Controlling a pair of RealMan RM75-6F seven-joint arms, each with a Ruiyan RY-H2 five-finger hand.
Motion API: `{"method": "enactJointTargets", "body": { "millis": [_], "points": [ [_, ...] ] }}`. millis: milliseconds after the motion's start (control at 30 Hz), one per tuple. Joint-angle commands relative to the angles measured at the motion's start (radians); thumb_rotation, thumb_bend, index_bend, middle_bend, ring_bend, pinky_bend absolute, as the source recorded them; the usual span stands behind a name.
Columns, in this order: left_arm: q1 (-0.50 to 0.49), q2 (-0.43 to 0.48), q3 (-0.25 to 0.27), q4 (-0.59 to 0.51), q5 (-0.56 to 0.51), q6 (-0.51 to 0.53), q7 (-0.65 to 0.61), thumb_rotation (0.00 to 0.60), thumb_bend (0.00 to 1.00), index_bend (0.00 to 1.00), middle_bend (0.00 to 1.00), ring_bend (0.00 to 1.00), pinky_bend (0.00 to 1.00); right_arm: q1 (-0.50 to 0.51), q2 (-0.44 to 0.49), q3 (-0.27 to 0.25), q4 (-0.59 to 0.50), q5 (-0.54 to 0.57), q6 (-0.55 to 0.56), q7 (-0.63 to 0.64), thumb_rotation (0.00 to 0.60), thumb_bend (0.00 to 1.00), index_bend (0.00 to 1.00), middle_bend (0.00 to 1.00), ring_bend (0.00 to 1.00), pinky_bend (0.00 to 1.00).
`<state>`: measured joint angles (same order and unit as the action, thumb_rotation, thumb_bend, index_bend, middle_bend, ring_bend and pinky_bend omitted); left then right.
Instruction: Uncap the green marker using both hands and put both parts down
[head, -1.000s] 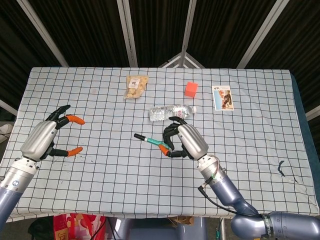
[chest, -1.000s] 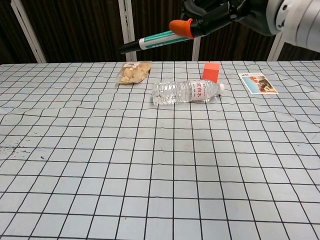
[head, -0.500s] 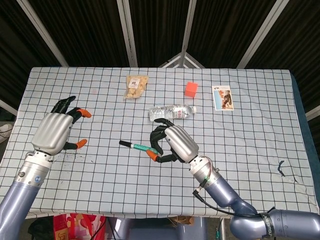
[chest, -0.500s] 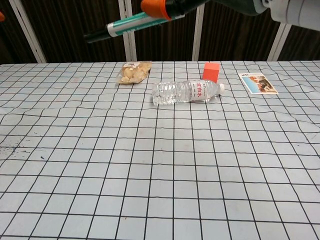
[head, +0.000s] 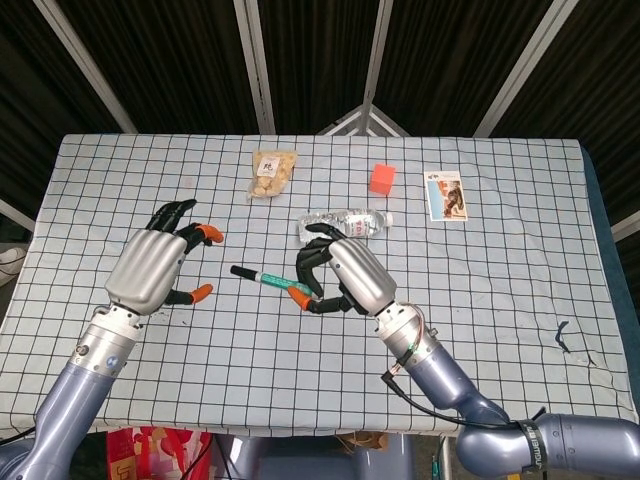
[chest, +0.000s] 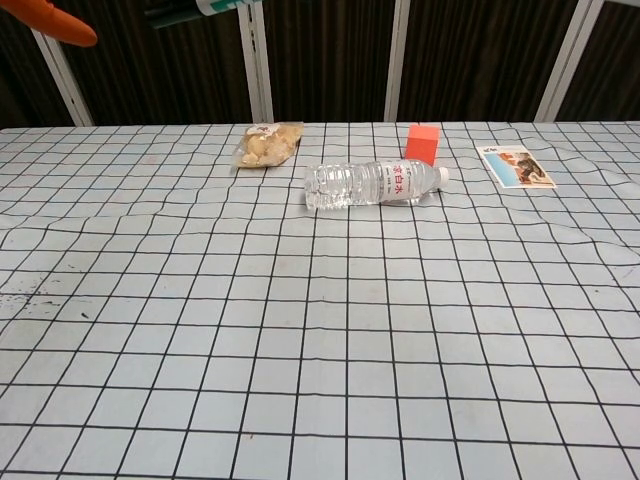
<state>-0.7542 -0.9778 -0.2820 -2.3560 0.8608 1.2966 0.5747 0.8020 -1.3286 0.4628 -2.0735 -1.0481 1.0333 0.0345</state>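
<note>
The left hand (head: 152, 268) has swung in rightward, fingers spread and empty; the right hand (head: 340, 277) pinches the green marker (head: 268, 279), light, stiff, graspable at its dark cap.

Both arms are smooth, glossy tubes of blue-grey metal, widening into rounded joints toward the near edge of the scene. Each ends in a silver-grey hand with a broad, brushed-metal back plate: the left hand (head: 150, 270) at the left, the right hand (head: 345, 275) nearer the middle. The fingers (head: 176, 212) are black, slim and segmented, and several carry bright orange rubber tips (head: 211, 236). A pale silver wrist collar with small dark screw heads sits behind each hand. At the right wrist a thin black cable (head: 400, 385) loops out beside a short green-and-red wire.
</note>
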Motion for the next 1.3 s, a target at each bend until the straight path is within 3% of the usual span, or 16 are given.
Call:
{"method": "enactJointTargets", "body": {
  "millis": [33,233,733,1200,1300],
  "points": [
    [-0.008,-0.008,-0.004,0.000,-0.003,0.003,0.006,0.600,0.27,0.36,0.41,0.09,0.09,0.008,0.004,0.002,0.000,0.020,0.002,-0.009,0.600,0.77,0.87,0.70,0.46,0.15],
    [-0.029,-0.049,-0.012,0.000,0.006,0.023,0.019,0.600,0.32,0.38,0.42,0.10,0.09,0.017,0.006,-0.002,-0.004,0.029,0.003,-0.010,0.600,0.77,0.87,0.71,0.46,0.15],
    [-0.082,-0.122,-0.015,0.015,-0.032,0.051,0.087,0.600,0.32,0.42,0.46,0.11,0.09,0.025,0.019,-0.003,-0.022,0.027,0.015,0.002,0.600,0.78,0.87,0.71,0.47,0.15],
    [-0.112,-0.162,-0.014,0.033,-0.053,0.064,0.115,0.600,0.32,0.49,0.42,0.11,0.09,0.029,0.024,-0.015,-0.019,0.023,0.019,0.010,0.600,0.78,0.87,0.71,0.47,0.15],
    [-0.117,-0.166,-0.014,0.034,-0.057,0.068,0.123,0.600,0.36,0.49,0.42,0.11,0.09,0.028,0.027,-0.017,-0.020,0.024,0.021,0.011,0.600,0.78,0.87,0.71,0.47,0.15]
  ]
}}
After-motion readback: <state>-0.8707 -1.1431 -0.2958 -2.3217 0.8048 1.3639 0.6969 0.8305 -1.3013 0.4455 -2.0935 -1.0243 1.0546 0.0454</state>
